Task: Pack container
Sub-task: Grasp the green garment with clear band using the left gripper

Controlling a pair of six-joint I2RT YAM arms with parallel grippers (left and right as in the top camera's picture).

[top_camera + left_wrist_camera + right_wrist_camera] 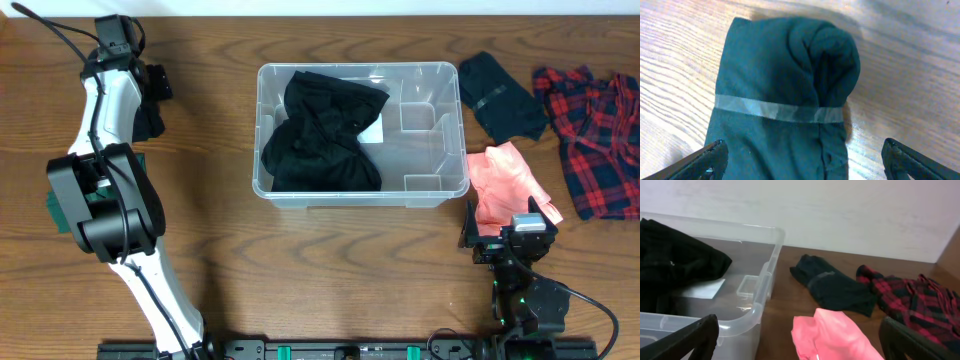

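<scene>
Your wooden counter (330, 260) carries the container (420, 150) at its middle, toward the far edge. It stands upright with its open top up, and in the overhead view its long axis runs left to right. A crumpled black garment (320, 135) fills its left half, and the right half is bare plastic.

Well right of the bin lies a red plaid shirt (595, 135). A dark folded garment (500, 95) sits between the two, and a pink cloth (505, 185) lies just beside the bin's near right corner.

Your right claw (800, 337) is spread wide and holds nothing. It sits at the near edge of the pink cloth, and you cannot tell whether it touches.

Your left claw (805, 155) is also spread wide and empty. Its fingers stand either side of a folded dark green garment (780, 85) lying on the counter to the left of the bin.

A clear tape band (775, 111) crosses that garment and carries no writing. The white label (373, 130) on the bin's bottom is partly covered by the black garment, and nothing on it can be read.
</scene>
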